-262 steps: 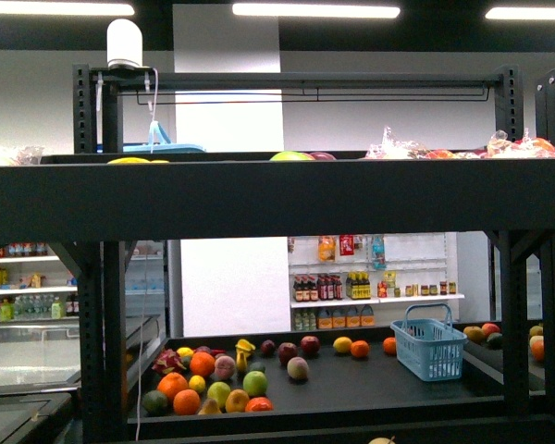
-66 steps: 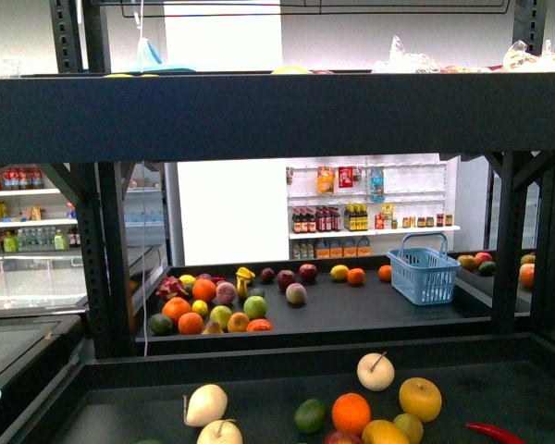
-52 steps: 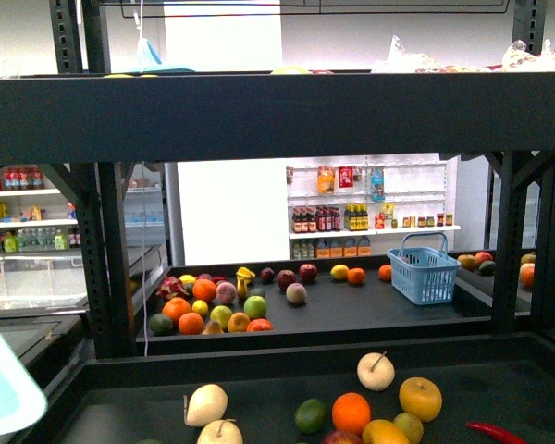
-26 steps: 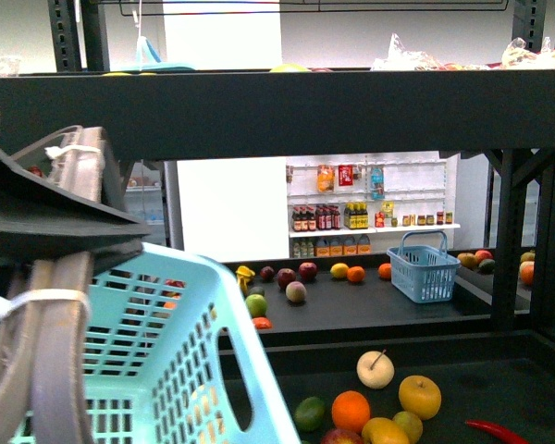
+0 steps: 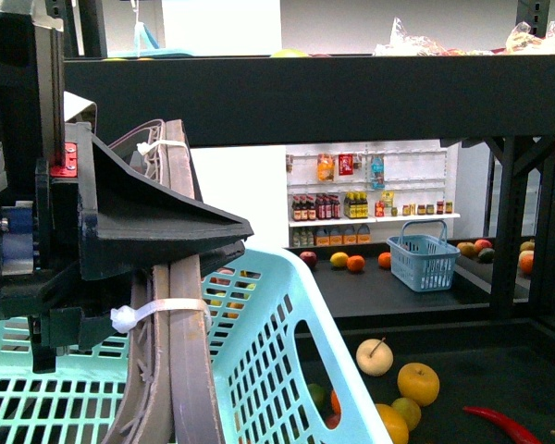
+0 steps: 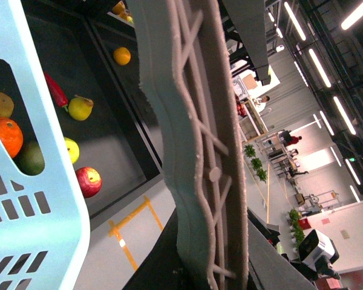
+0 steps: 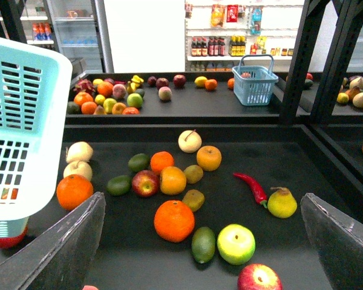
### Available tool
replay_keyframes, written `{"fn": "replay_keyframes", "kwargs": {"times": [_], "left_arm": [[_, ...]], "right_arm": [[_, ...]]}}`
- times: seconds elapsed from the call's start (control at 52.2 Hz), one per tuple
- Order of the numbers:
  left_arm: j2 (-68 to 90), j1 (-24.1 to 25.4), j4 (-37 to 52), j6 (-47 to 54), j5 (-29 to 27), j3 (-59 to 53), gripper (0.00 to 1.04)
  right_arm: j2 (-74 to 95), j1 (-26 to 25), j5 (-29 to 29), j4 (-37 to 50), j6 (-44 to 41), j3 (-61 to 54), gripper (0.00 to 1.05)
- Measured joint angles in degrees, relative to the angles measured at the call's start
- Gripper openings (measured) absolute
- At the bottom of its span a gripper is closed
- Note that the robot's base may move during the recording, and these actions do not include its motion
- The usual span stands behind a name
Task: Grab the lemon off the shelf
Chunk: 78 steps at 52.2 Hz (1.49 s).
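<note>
My left gripper [image 5: 176, 370] fills the left of the front view, its ribbed grey fingers [image 6: 199, 157] shut on the rim of a light-blue basket [image 5: 277, 370], also in the right wrist view [image 7: 18, 133]. The shelf [image 5: 351, 92] is a black rack with dark decks. My right gripper [image 7: 202, 272] hangs open over the near deck [image 7: 327, 169], with mixed fruit spread between and beyond its fingers. A small yellow fruit [image 7: 200, 81] lies on the far deck beside an orange one. It may be the lemon, but I cannot tell for sure.
Close under the right gripper lie an orange [image 7: 174, 220], a lime [image 7: 203, 244], a green apple [image 7: 236, 243] and a red chilli [image 7: 251, 186]. A small blue basket [image 7: 254, 83] stands on the far deck. Black posts [image 7: 299, 60] rise at the right. White wall shelves of bottles [image 5: 370, 199] stand behind.
The left gripper has come in from the left with the light-blue basket and now covers the left half of the front view. The view has dropped from the upper deck.
</note>
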Motion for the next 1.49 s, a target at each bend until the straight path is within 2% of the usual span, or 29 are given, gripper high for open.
{"fn": "replay_keyframes", "kwargs": {"times": [0.172,0.249,0.307,0.364,0.441,0.556,0.613,0.709,0.805,0.958,1.054,1.207,1.495], "left_arm": [[0.2,-0.7,-0.7,0.1,-0.7,0.0,0.10],[0.2,-0.7,-0.7,0.2,-0.7,0.0,0.10],[0.2,-0.7,-0.7,0.2,-0.8,0.0,0.10],[0.2,-0.7,-0.7,0.5,-1.0,0.0,0.10],[0.2,-0.7,-0.7,0.6,-1.3,0.0,0.10],[0.2,-0.7,-0.7,0.7,-1.2,0.0,0.10],[0.2,-0.7,-0.7,0.7,-1.2,0.0,0.10],[0.2,-0.7,-0.7,0.7,-1.3,0.0,0.10],[0.2,-0.7,-0.7,0.8,-1.2,0.0,0.10],[0.3,-0.8,-0.7,0.8,-1.4,0.0,0.10],[0.3,-0.8,-0.7,0.8,-1.2,0.0,0.10],[0.3,-0.8,-0.7,0.9,-1.2,0.0,0.10],[0.3,-0.8,-0.7,1.0,-1.2,0.0,0.10]], "right_arm": [[0.2,0.1,0.6,-0.3,-0.6,0.0,0.97],[4.1,2.4,7.2,-8.9,-6.9,3.0,0.97],[8.0,2.8,7.4,-13.2,-11.7,4.5,0.97],[11.5,2.4,6.1,-13.7,-14.0,4.8,0.97],[18.2,-0.7,1.8,-11.1,-14.6,6.3,0.97],[33.3,-6.7,-3.6,-1.4,-14.3,10.0,0.97],[41.8,-8.4,-5.4,2.8,-13.0,12.2,0.97],[56.4,-8.7,-5.1,8.3,-10.5,16.6,0.97],[70.6,-7.1,-3.3,11.8,-6.8,21.9,0.97],[96.0,-1.2,0.1,14.4,1.2,33.6,0.97],[108.2,3.4,-2.0,21.1,6.9,39.9,0.97],[120.4,9.2,-2.1,29.4,6.6,43.3,0.97],[131.1,13.5,-7.5,32.6,5.2,49.3,0.97]]}}
